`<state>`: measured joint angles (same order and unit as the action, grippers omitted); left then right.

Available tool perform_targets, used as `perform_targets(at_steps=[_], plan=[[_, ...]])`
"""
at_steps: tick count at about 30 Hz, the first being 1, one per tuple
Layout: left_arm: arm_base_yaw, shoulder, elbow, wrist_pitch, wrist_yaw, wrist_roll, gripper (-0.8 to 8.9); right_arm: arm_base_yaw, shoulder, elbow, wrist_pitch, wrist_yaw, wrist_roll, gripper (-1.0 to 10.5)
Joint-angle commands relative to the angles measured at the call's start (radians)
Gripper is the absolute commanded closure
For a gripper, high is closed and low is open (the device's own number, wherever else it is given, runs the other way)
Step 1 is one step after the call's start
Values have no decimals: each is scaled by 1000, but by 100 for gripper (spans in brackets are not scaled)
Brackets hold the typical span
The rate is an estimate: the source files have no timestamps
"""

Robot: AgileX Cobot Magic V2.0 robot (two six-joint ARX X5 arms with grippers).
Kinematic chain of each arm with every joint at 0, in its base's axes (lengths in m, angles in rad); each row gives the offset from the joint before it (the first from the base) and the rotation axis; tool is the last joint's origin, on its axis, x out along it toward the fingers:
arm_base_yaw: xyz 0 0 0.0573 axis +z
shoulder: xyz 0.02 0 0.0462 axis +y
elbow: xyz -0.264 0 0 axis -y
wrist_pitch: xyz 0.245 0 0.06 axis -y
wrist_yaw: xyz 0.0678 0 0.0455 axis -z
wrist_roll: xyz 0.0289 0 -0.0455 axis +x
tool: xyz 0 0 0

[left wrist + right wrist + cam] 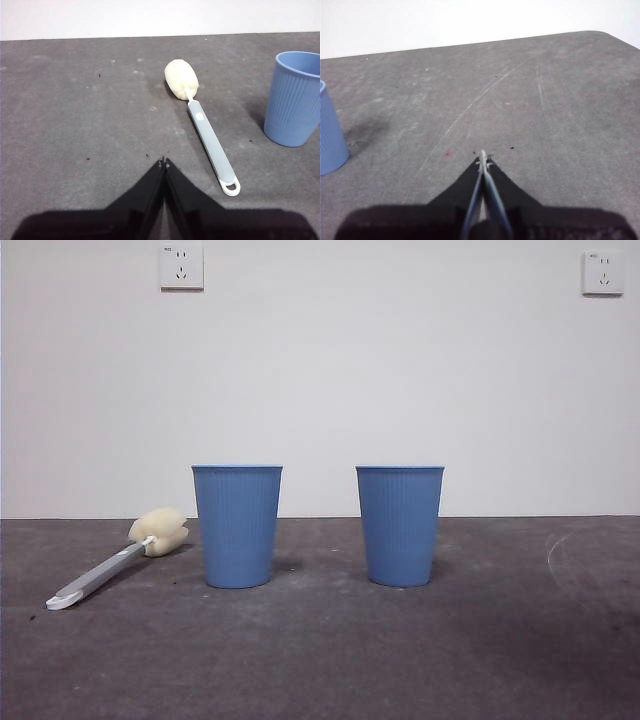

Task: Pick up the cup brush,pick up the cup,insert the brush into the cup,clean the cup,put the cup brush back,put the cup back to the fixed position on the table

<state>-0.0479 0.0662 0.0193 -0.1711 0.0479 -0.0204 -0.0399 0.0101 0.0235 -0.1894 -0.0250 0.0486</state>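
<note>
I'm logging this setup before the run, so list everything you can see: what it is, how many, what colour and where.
cup brush: one, grey-and-white handle with cream sponge head, lying flat on the table beside the cup nearer the left gripper
cups: two, blue, ribbed, upright, side by side, apart
table: one, dark grey, scuffed
wall sockets: two, white, high on the wall
left gripper: black jaws shut, near the brush handle
right gripper: black jaws shut, over bare table

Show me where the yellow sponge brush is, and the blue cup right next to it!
cup brush [159, 531], front view, on its cream-yellow sponge head.
blue cup next to the brush [237, 530], front view, middle of its ribbed wall.
</note>
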Motion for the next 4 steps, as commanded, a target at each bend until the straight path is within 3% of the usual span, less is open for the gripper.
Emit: perform_targets(at_steps=[1,4], plan=[[3,1,-10,7,5,-9,817,-1,-2,-8,4,3,10,945],[3,1,-10,7,5,-9,817,-1,-2,-8,4,3,10,945]])
